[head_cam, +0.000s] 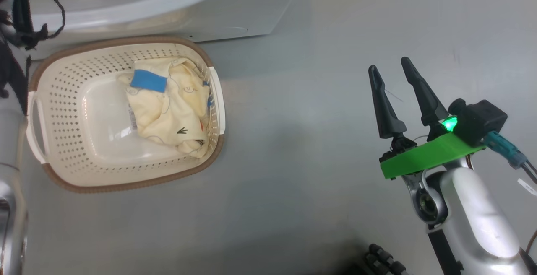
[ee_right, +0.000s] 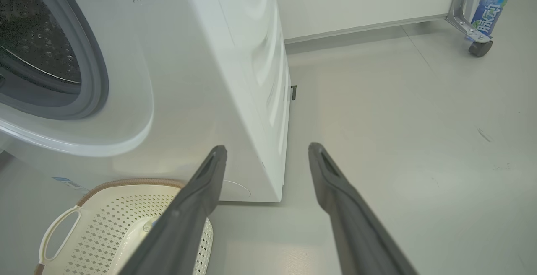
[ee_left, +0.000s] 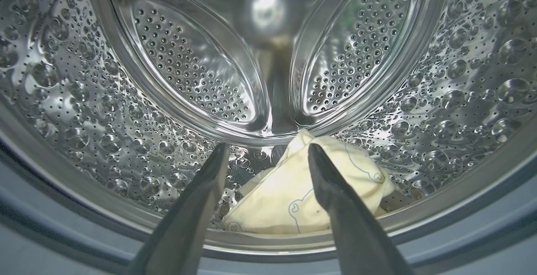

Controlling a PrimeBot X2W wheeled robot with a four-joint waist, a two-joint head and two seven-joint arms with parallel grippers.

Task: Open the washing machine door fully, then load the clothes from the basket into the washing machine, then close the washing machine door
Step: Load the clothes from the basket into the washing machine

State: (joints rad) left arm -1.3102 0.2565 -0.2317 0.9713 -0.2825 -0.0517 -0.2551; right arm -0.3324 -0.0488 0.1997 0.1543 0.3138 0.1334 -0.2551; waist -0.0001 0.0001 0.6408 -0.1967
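Left gripper wide, empty, in the drum over a garment lower centre; right gripper wide too. It should back straight out, then pinch the clothes in the basket mid-bunch.

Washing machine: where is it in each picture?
Head view: washing machine along the top left, above the basket.
Left wrist view: inside its steel drum, cream garment at the bottom.
Right wrist view: left half, drum at far left.
Shared landmark: the basket, lower left in the right wrist view.
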